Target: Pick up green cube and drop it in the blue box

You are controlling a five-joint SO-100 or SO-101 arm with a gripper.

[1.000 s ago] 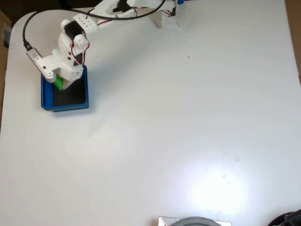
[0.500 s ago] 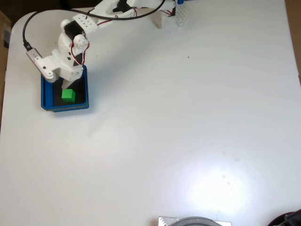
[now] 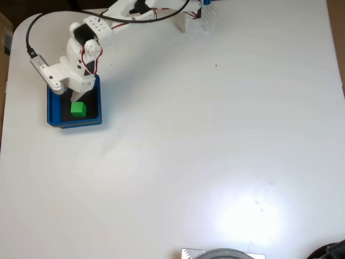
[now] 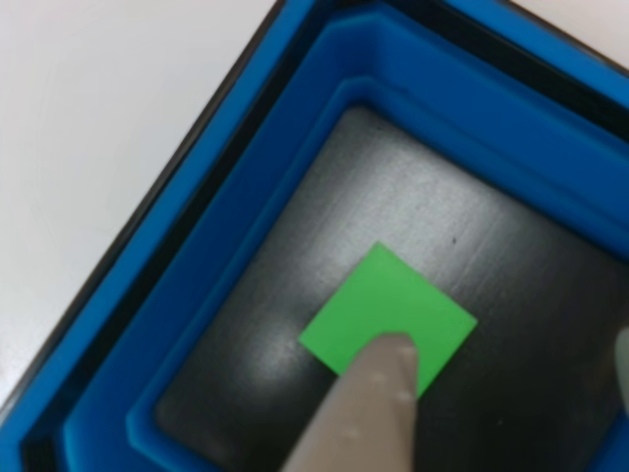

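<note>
Basically done: green cube point(image 3: 78, 109) flat on the black floor of the blue box point(image 3: 52, 117), nothing touching it. Gripper point(image 3: 76, 97) hovering right above with jaws spread open, empty. Looks like a clean drop, cube near the middle, well off the walls.

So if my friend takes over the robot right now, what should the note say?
Hand: open, holding nothing, hovering just above the blue box at the table's left edge in the fixed view.
Green cube: lying flat on the box's black floor, free of the fingers.
Done: the cube is picked up and dropped in the box.
Left: probably only lifting the arm clear.
</note>
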